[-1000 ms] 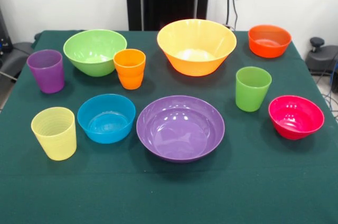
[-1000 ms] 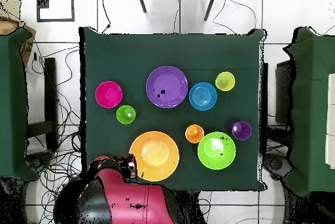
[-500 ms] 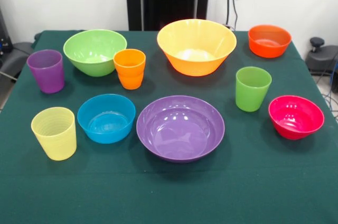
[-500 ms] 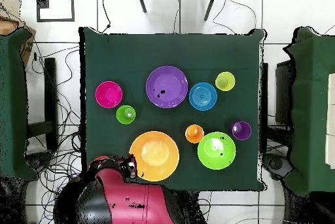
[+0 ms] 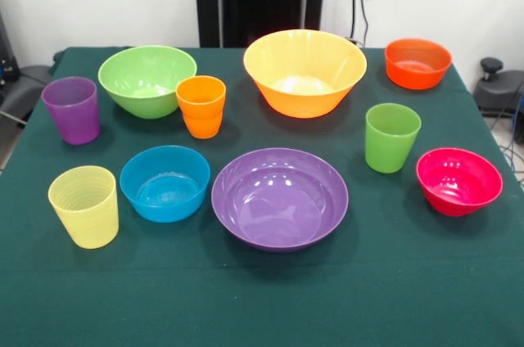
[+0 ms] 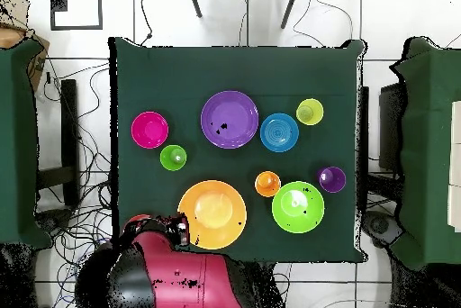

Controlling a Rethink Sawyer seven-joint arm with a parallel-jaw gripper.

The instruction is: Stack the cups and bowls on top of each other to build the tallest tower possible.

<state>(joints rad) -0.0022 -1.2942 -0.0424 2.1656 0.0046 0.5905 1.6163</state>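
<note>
Unchanged against the earlier frames: no cup, no bowl, no arm shifted.

In the front view, left to right across the green table (image 5: 262, 306):
- At far left, the purple cup (image 5: 71, 110), upright; nearer the camera, the pale yellow cup (image 5: 83, 205), upright and well apart from it.
- Next, the light green bowl (image 5: 147, 81) at the back, with the blue bowl (image 5: 164, 183) in front of it.
- Just beside the green bowl's rim, the orange cup (image 5: 201, 106); touching or only close, impossible to say.
- In the middle, the wide purple bowl (image 5: 279, 198) in front and the large orange-yellow bowl (image 5: 304, 73) behind, apart.
- Further right, the green cup (image 5: 392, 137), upright.
- At far right, the orange-red bowl (image 5: 417, 63) at the back and the pink-red bowl (image 5: 458, 181) in front.

All mouth-up, all separate. No tower yet: not one piece on another.

Seen only from overhead: the red arm (image 6: 149, 268) drawn back at the table's edge, and the gripper (image 6: 173, 231) just beside the orange-yellow bowl. Holding nothing, as far as can be judged; open or closed, impossible to tell.

Judged step: the very start, before the first pick.

Likely next: choose a base, probably the orange-yellow bowl as the widest, then fetch the purple bowl and set it centred on top. Calls for a reach out over the table, a grasp on one thin glossy rim, and a level lift clear of the neighbours.
</note>
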